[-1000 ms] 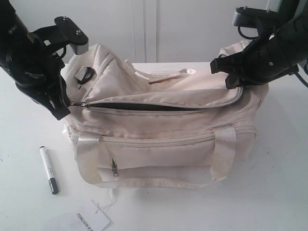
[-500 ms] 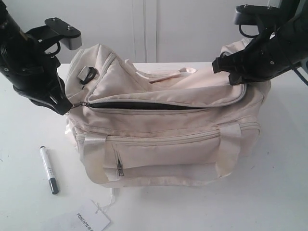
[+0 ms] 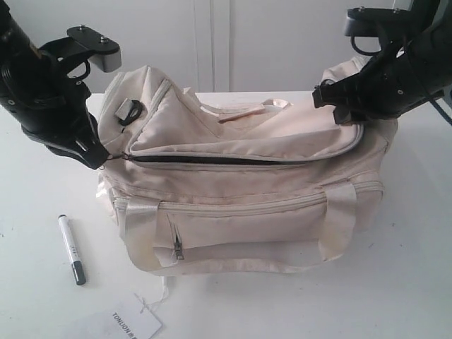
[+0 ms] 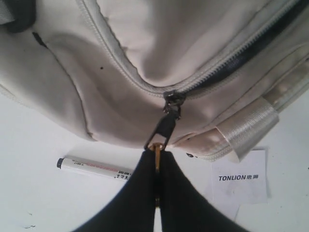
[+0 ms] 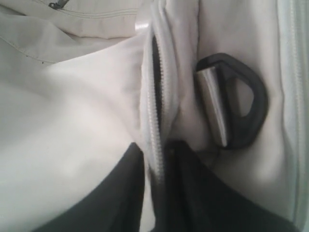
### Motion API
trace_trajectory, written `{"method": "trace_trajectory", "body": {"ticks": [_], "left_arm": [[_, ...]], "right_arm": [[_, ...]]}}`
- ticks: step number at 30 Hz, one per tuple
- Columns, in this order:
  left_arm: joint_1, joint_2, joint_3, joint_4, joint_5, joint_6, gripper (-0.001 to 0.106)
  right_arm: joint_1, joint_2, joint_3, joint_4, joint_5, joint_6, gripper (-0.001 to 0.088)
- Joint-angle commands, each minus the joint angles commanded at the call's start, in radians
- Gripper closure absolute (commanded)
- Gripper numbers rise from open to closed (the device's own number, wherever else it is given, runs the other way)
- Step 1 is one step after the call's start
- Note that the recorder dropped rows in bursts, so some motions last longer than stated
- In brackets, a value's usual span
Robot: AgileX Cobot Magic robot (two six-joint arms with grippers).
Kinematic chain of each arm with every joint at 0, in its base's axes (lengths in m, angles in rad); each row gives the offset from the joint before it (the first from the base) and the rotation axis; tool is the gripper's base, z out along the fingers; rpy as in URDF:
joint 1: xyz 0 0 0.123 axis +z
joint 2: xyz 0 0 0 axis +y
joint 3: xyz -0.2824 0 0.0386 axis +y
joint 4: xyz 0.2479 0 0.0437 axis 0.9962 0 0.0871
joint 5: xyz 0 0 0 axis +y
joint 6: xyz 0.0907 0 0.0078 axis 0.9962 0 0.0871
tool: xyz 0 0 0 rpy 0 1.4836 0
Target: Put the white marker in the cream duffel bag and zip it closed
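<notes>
On the table (image 3: 395, 282), exterior view: we see the white marker (image 3: 72, 250) lying just beside the cream duffel bag (image 3: 240, 212), outside it | left wrist view: left gripper (image 4: 158, 162) pinched tight on the zipper pull (image 4: 163, 133) | right wrist view: right gripper (image 5: 157, 166) straddles the bag's zipper edge (image 5: 153, 96); we cannot tell whether it clamps

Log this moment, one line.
left gripper: shut on zipper pull | right gripper: straddles zipper edge of cream duffel bag, grip unclear | white marker: on table

- white marker (image 3: 71, 249): slim white barrel, black cap end; lies flat on the bench (image 3: 395, 282), apart from the bag
- cream duffel bag (image 3: 240, 212): soft, upright; top zip partly open; front pocket zipped
</notes>
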Motion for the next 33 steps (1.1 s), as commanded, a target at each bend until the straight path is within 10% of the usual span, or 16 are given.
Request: {"method": "trace_trajectory", "body": {"ticks": [16,33], "left_arm": [[0.000,0.000,0.000,-0.014,-0.002,0.000,0.105],[0.000,0.000,0.000,-0.036,-0.002,0.000,0.105]], "right_arm": [[0.000,-0.130,-0.038,0.014,0.066,-0.017,0.0477],[0.174,-0.066,-0.035,0.338,0.166,-0.775,0.0476]]}}
